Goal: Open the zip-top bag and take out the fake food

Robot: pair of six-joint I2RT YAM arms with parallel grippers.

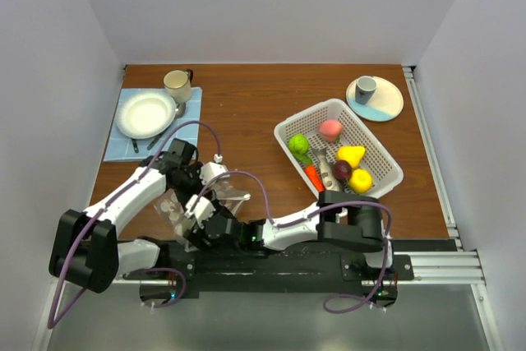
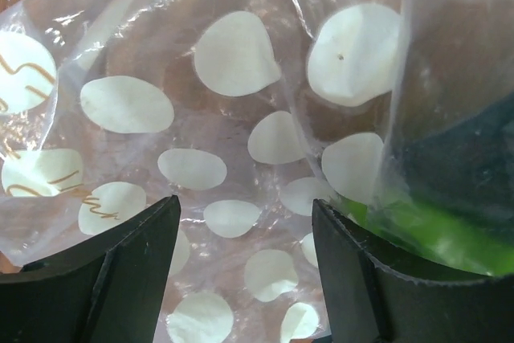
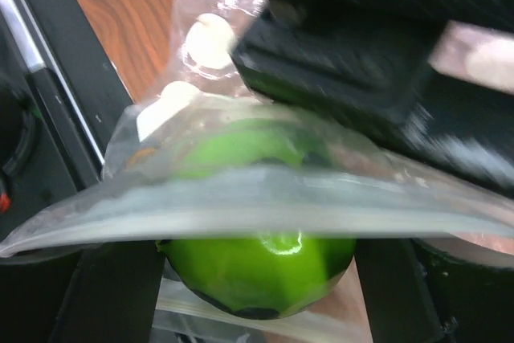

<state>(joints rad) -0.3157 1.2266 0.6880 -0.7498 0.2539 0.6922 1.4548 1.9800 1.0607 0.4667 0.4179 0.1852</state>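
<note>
The zip-top bag (image 1: 174, 203), clear with white oval dots, lies near the table's front left, where both grippers meet. In the left wrist view the bag (image 2: 233, 118) fills the frame. My left gripper (image 2: 245, 230) stands open over its dotted film. In the right wrist view the white zip strip (image 3: 241, 206) crosses in front of a green round fruit (image 3: 257, 271) in the bag's mouth. My right gripper (image 3: 257, 295) is shut on that fruit, a finger on each side. More fake food, pink (image 1: 330, 129), yellow (image 1: 352, 154), green (image 1: 298, 144) and a carrot (image 1: 314, 177), lies in the basket.
The white perforated basket (image 1: 283, 129) stands right of centre. A white plate (image 1: 145, 113) on a blue mat and a mug (image 1: 177, 84) are at the back left. A grey cup on a saucer (image 1: 366, 88) is at the back right.
</note>
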